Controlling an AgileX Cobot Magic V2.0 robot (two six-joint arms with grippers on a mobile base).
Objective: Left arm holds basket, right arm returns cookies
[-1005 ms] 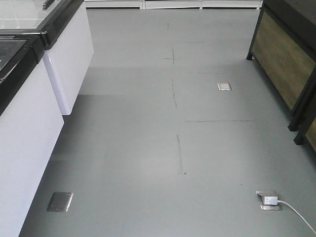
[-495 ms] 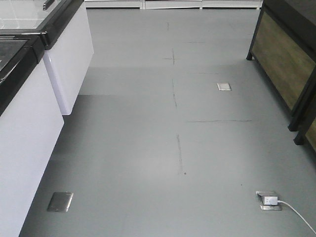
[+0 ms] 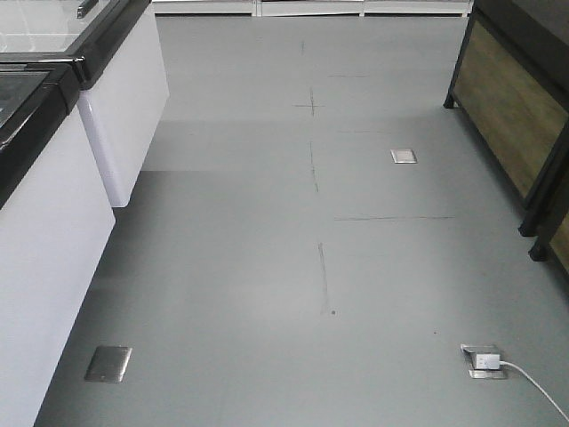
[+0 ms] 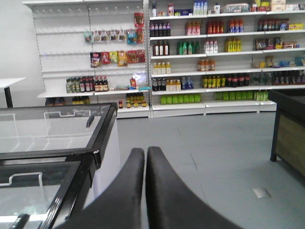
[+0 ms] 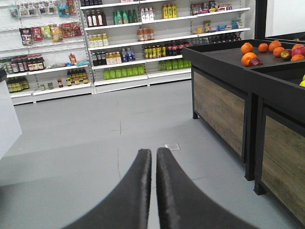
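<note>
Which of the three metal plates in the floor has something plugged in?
The near right plate: a white plug and cable sit on it. The near left plate and the far plate are bare.

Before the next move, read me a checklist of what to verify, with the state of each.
1. Left gripper holds basket: not ok, fingers shut on nothing.
2. Right gripper holds cookies: not ok, shut, empty.
3. Basket in view: not ok, no camera shows it.
4. Cookies located: cannot tell, far shelves too small to read.
5. White cable off the centre path: ok, lies lower right on the floor.
</note>
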